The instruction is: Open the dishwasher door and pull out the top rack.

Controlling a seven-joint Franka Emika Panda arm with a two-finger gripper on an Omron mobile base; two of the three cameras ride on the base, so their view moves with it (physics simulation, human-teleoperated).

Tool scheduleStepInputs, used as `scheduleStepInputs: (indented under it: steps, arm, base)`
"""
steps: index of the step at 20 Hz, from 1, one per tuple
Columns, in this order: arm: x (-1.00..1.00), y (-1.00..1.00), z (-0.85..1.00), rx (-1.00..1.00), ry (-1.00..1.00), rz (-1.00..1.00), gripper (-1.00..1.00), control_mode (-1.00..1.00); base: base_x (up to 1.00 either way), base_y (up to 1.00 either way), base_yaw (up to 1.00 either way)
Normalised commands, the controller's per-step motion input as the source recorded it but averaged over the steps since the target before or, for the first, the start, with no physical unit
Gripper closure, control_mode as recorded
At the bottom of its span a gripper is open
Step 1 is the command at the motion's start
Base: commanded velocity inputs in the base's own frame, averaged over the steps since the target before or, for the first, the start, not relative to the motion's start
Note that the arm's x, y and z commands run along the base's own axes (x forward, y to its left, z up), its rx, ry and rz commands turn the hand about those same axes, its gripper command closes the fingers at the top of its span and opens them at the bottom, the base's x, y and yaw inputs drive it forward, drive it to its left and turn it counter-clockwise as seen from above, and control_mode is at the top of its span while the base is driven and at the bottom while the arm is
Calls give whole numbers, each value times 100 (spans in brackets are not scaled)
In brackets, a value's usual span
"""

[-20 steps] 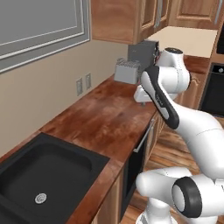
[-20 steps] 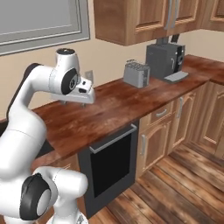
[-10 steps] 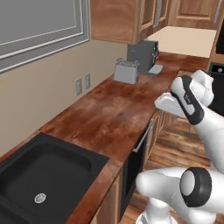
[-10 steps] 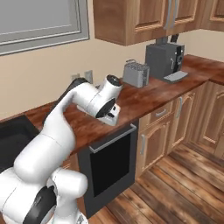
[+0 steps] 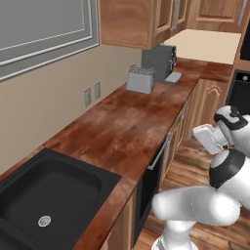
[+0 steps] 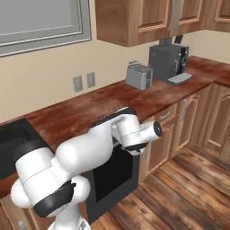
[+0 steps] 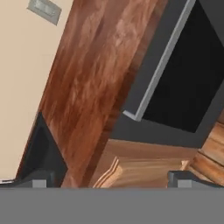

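My gripper (image 7: 109,181): my two finger tips stand wide apart at the bottom of the hand view, and nothing is between them.
My arm (image 6: 101,143): it reaches out in front of the counter edge, with the hand well back from the dishwasher door.
Dishwasher door (image 6: 114,175): a flat black panel under the counter, shut, with a slim silver handle (image 7: 159,70) along its top edge. In the hand view it lies well away from my fingers, not touched.
Counter (image 5: 124,127): red-brown wood, running from near left to far right.
Sink (image 5: 46,195): black, at the near left end.
Toaster (image 6: 138,75): grey, far on the counter, by the wall.
Coffee machine (image 6: 167,63): dark, just right of the toaster.
Wall sockets (image 6: 84,81): two, on the beige wall above the counter.
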Motion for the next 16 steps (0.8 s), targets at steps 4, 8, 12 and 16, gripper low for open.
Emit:
scheduleStepInputs:
  steps: [4,8,12,16]
  arm:
    - [50,-19,-79,35,9,-4,-100,-100]
    - [61,0,-87,32,13,-4,-100,-100]
    - [41,0,-67,35,8,0,-100,-100]
    - [28,0,-55,35,1,0,-100,-100]
  base:
    - [0,0,0]
    - [0,0,0]
    - [0,0,0]
    - [0,0,0]
